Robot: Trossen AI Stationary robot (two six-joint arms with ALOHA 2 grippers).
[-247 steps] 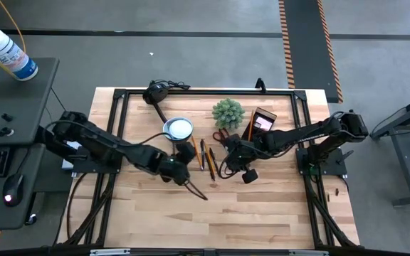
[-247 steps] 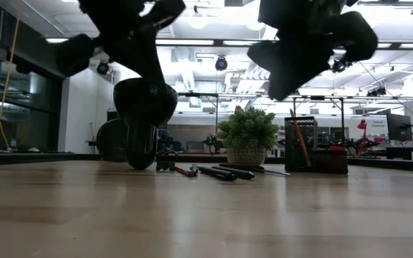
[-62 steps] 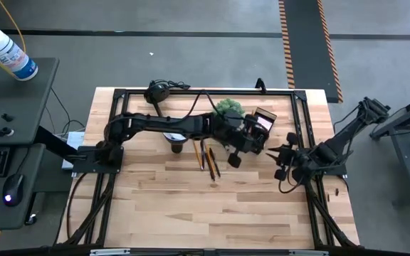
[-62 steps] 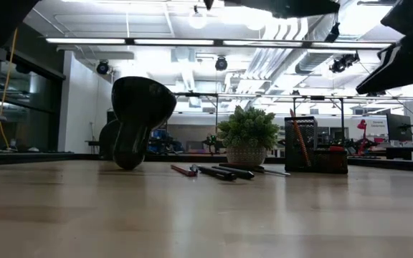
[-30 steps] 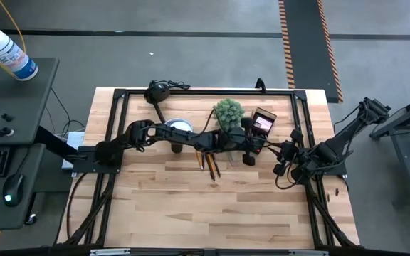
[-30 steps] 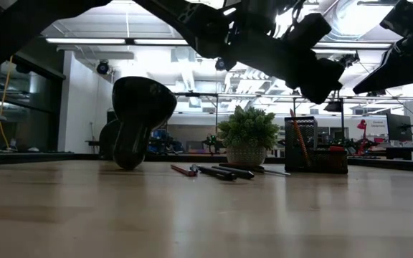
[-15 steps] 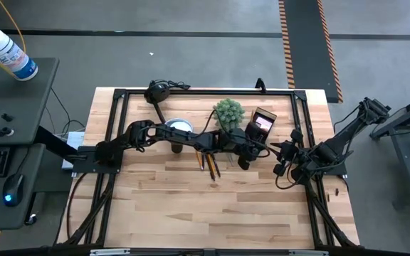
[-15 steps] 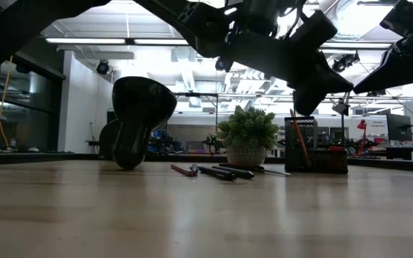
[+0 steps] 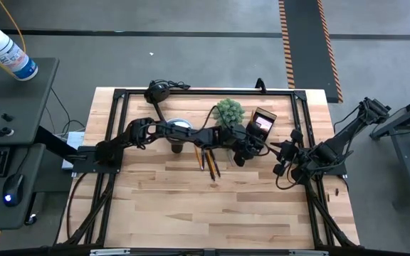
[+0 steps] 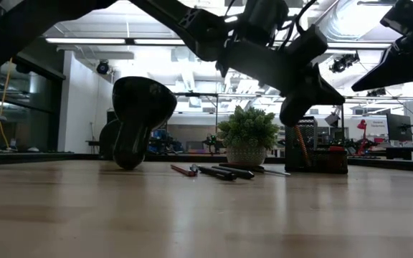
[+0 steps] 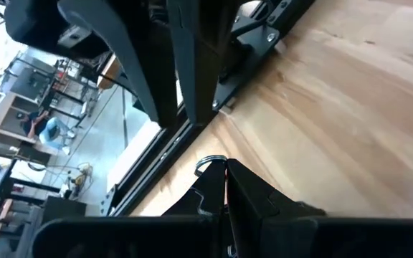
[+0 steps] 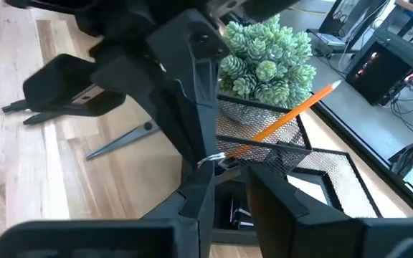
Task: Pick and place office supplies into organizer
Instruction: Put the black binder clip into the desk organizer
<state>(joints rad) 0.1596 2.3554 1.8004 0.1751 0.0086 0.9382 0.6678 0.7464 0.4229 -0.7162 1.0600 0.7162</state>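
The black mesh organizer (image 9: 262, 122) stands at the far right of the table, beside the green plant (image 9: 228, 112). An orange pencil (image 12: 292, 115) leans in it and something pink (image 9: 265, 124) shows inside. Several pencils (image 9: 206, 159) lie on the wood at mid-table. The scissors' grey blades (image 12: 120, 142) show on the near side of the left arm; their red handles are hidden. My left gripper (image 9: 246, 153), shut on a small binder clip, hovers just near of the organizer. My right gripper (image 9: 277, 161) waits open (image 12: 228, 208) at the table's right, facing the organizer.
The black desk lamp (image 9: 178, 128) stands left of the pencils, its base (image 9: 155, 92) near the far edge. The black frame rails (image 9: 301, 114) run along the table's sides. Bare wood (image 9: 212, 206) fills the near half.
My left gripper has moved well toward the table's right, toward the organizer, and has come down slightly, shut again. The right arm has drawn back toward the table's right and risen a little; the small black clip by the lamp has been picked up; the other supplies have kept still.
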